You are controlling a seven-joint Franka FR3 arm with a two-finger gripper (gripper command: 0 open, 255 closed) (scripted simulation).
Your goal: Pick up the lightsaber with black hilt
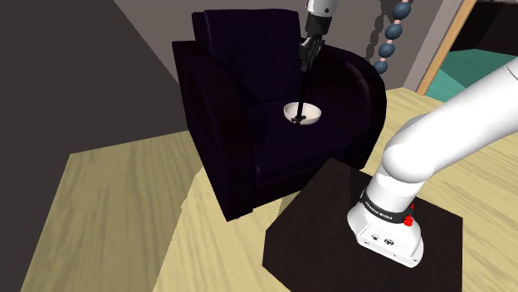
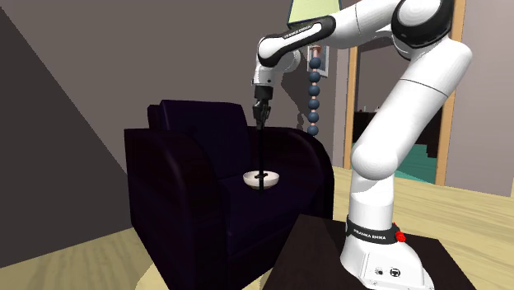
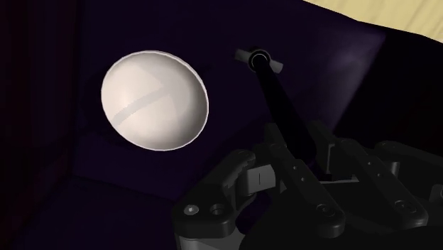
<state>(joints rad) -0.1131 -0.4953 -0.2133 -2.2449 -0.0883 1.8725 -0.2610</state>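
**Shoulder view: lightsaber gripped and hanging upright over the armchair seat**

A dark armchair [image 1: 241, 158] is seen at the middle of the shoulder view, with the wooden floor [image 1: 124, 199] around it. The white arm [image 1: 448, 133] is raised from its dark stand [image 1: 315, 232] at the lower right and is carried up and over the chair. On the seat cushion a shallow white bowl [image 1: 309, 111] is set, open side up.

The lightsaber [image 3: 282, 106] is seen as a thin, all-dark rod. It is held at its upper end, and its long axis runs almost straight down from the claw [image 1: 305, 65] toward the seat. The task's thing therefore lies directly below the claw and in line with the fingers, not off to either side. In the wrist view its far end, marked by a short cross piece, is placed just beside the bowl and not over it. In both exterior views that end is drawn across the bowl's near rim. Whether the lower end is touching the cushion cannot be told.

The claw is closed narrowly on the rod's upper end, and nothing else is touched by it. The grasp is judged to be made already. A straight upward lift along the rod's own axis is judged to be what remains, with the bowl's rim as the nearest thing that could be clipped.
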